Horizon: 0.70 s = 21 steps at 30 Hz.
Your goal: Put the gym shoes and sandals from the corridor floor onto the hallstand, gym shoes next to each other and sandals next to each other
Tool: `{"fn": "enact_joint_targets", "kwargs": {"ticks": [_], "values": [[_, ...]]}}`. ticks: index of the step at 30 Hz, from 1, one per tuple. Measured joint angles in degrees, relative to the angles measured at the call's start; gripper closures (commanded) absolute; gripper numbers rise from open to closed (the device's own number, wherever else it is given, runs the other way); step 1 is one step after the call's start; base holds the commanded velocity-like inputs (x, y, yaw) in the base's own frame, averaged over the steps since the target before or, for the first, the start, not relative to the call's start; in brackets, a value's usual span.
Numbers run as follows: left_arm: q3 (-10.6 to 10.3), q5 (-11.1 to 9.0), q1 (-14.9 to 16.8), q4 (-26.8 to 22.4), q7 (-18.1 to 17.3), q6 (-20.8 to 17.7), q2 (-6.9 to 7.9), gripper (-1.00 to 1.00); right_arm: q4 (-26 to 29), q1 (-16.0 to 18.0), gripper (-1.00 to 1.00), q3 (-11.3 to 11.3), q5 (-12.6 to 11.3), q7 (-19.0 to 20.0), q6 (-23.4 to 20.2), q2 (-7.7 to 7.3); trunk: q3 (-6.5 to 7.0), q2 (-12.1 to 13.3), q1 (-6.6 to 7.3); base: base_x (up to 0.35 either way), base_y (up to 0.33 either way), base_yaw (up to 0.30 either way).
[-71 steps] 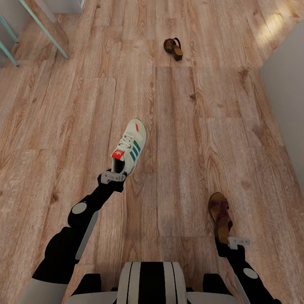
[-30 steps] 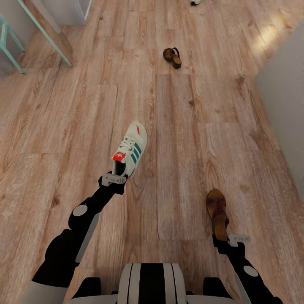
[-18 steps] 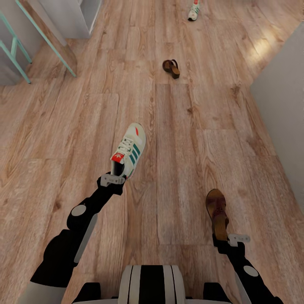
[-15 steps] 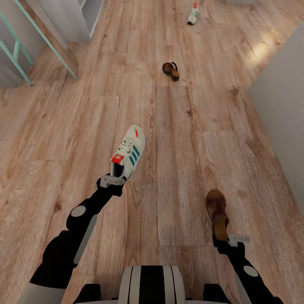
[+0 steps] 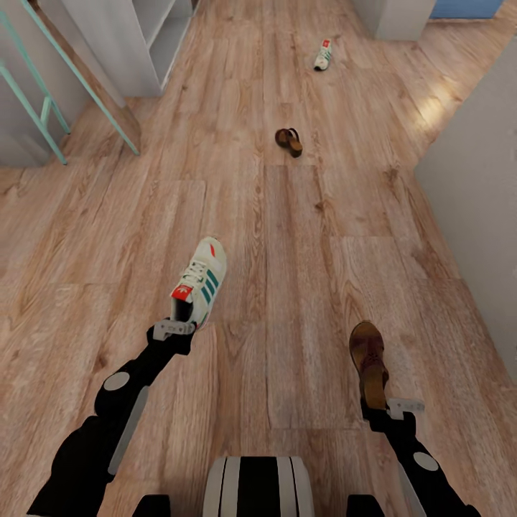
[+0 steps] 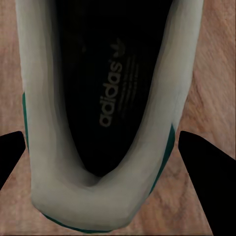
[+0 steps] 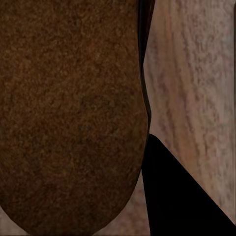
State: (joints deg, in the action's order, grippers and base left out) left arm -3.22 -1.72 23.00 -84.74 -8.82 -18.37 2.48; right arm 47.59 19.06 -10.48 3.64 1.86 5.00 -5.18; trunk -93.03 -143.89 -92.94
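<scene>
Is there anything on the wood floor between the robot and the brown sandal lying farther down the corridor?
Nothing visible: bare plank floor runs up to the brown sandal, with the second cream sneaker lying beyond it.

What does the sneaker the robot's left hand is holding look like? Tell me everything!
The gym shoe is cream-white with green side stripes, white laces, a red-orange tongue patch and a small red mark near the toe. The left gripper holds it by the heel, toe pointing away from the robot, above the wood floor. In the left wrist view you look down into its dark inside, where pale "adidas" lettering is printed on the insole, with a dark finger on each side.
</scene>
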Motion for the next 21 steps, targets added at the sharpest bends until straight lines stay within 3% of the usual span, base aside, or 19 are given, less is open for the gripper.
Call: {"fn": "enact_joint_targets", "kwargs": {"ticks": [8,11,18,21], "values": [[7.75,0.07,-5.16,1.48,-0.04,0.59,0.24,1.0,-0.33,-0.08,1.0,0.02,-0.01,-0.01,0.04,0.44,2.38,0.11,0.21,0.0,0.0,0.0],[9.76,0.05,-6.47,2.67,-0.07,0.75,0.25,1.0,-0.44,-0.09,1.0,0.03,0.11,-0.01,0.05,0.92,3.31,0.15,0.28,0.0,0.0,0.0],[11.5,-0.03,-9.68,7.74,0.05,3.61,0.21,1.0,-0.53,-0.25,1.0,0.08,0.33,-0.01,0.07,1.58,5.49,0.24,0.46,0.0,0.0,0.0],[11.65,-0.02,-10.68,12.62,0.03,9.11,0.09,1.0,-0.53,-0.91,1.0,0.09,0.39,-0.01,0.35,1.66,6.42,0.28,0.54,0.0,0.0,0.0]]}}
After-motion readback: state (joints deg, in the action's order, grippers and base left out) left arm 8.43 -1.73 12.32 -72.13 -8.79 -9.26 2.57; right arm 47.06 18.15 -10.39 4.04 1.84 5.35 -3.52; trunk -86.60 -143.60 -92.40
